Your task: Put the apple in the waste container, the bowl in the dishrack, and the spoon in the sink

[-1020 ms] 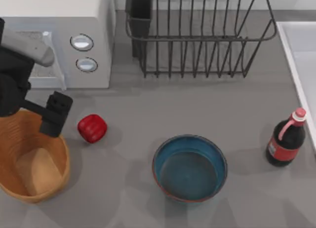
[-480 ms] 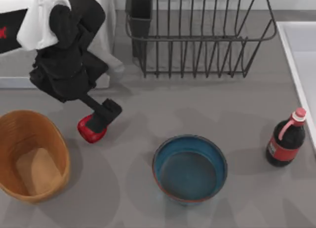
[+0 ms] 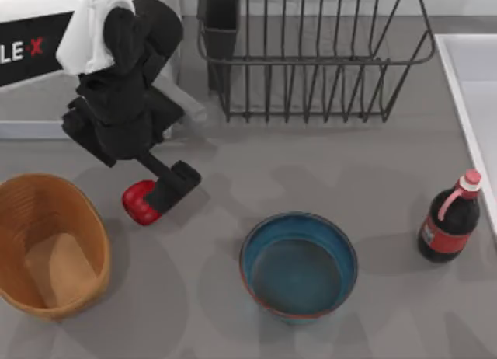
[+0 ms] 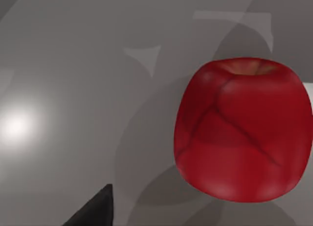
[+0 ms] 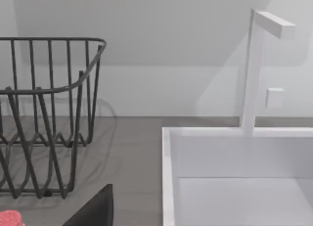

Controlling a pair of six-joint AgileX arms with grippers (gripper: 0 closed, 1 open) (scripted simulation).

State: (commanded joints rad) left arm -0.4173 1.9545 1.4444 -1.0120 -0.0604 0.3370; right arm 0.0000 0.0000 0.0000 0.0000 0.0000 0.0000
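Note:
The red apple (image 3: 137, 204) lies on the table between the orange-tan waste container (image 3: 50, 246) and the blue-teal bowl (image 3: 299, 264). My left gripper (image 3: 161, 194) hangs open just over the apple's right side, partly covering it. In the left wrist view the apple (image 4: 242, 130) looms close, off to one side of a dark fingertip (image 4: 95, 212), and nothing is held. The dishrack (image 3: 311, 56) stands at the back. The sink (image 3: 474, 87) runs along the right edge. The spoon is out of view. My right arm is parked, a fingertip (image 5: 95, 212) near the sink (image 5: 234, 177).
A dark bottle with a red label (image 3: 450, 219) stands at the right, close to the sink. A white microwave (image 3: 31, 122) sits back left, largely covered by my left arm. A faucet (image 5: 254, 74) rises behind the sink.
My left arm swung from over the waste container toward the right. Its gripper came down over the apple and has since edged slightly further right. The apple has not moved.

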